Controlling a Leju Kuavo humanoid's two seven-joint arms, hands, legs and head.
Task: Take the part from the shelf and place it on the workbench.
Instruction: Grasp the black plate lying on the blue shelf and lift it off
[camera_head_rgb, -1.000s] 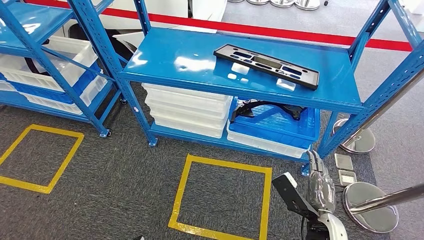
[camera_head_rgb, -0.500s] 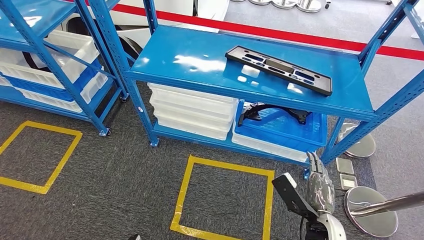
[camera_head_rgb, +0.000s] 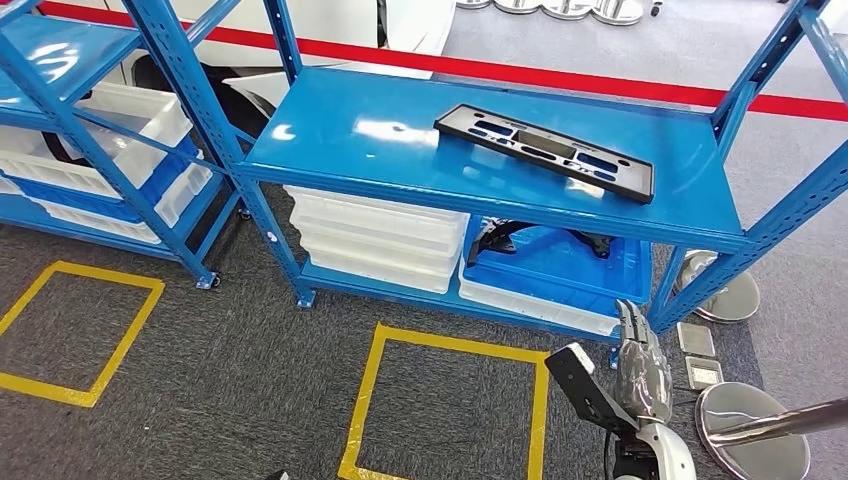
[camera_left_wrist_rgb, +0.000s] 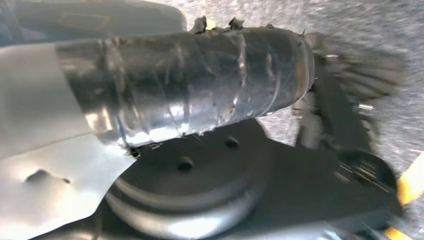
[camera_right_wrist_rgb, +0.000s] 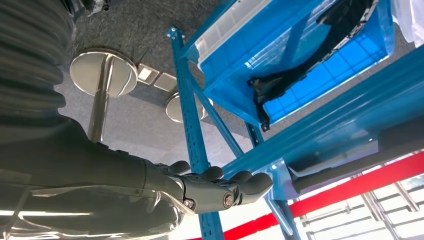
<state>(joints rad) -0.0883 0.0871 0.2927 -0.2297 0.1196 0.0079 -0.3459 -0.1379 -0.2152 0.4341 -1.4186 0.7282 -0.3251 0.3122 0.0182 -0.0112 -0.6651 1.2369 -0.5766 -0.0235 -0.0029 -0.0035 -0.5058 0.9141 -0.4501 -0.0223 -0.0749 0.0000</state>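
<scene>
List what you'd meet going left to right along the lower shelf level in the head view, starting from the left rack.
White bins on the left rack → stacked white trays → blue crate holding a black part → round metal stanchion base

Blue shelf (camera_head_rgb: 400, 140), black part (camera_head_rgb: 543, 152)
White bins (camera_head_rgb: 375, 238) sit beside a blue bin (camera_head_rgb: 560, 265); yellow floor squares (camera_head_rgb: 445, 410) mark dark grey carpet (camera_head_rgb: 250, 360); a red stripe (camera_head_rgb: 520, 72) runs behind.

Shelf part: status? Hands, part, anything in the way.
Right hand low by the shelf post, holding nothing. Left hand state unclear. Black panel flat on top shelf, untouched. Nothing on the panel.
</scene>
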